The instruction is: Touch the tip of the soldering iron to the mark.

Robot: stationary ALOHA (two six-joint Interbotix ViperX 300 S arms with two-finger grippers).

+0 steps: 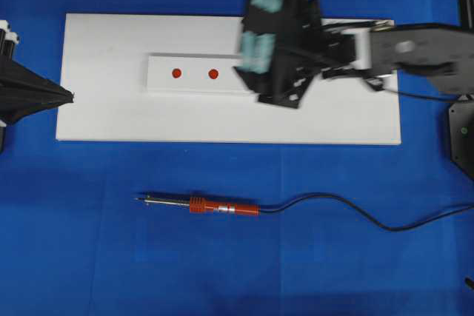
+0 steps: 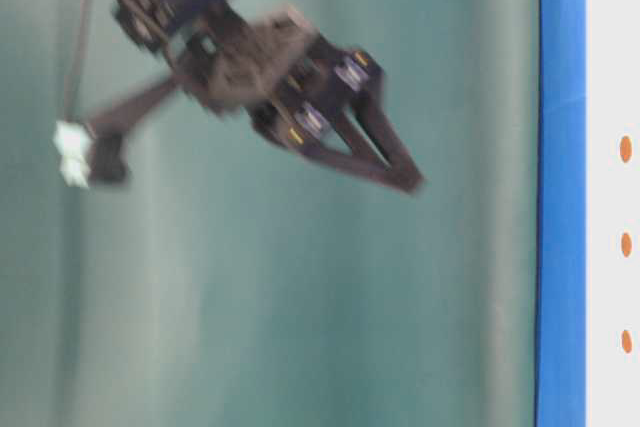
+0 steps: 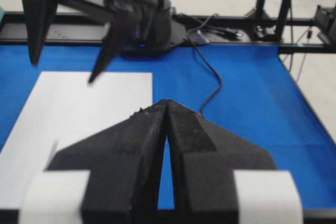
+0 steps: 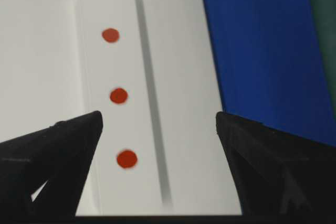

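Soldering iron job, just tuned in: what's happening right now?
Nothing is picked up yet. The soldering iron lies alone on the blue mat, tip toward the left of the overhead view, its cord trailing right. The right gripper hangs above the white board with its jaws wide open and empty, over the strip with three red marks. The left gripper is shut, parked at the board's left edge.

Two black robot arms. The right gripper (image 1: pixel 255 44) has teal-padded blocks, a white wrist section and thin black cables; the left gripper (image 3: pixel 167 109) has matte black wedge-shaped fingers with white tape bands.
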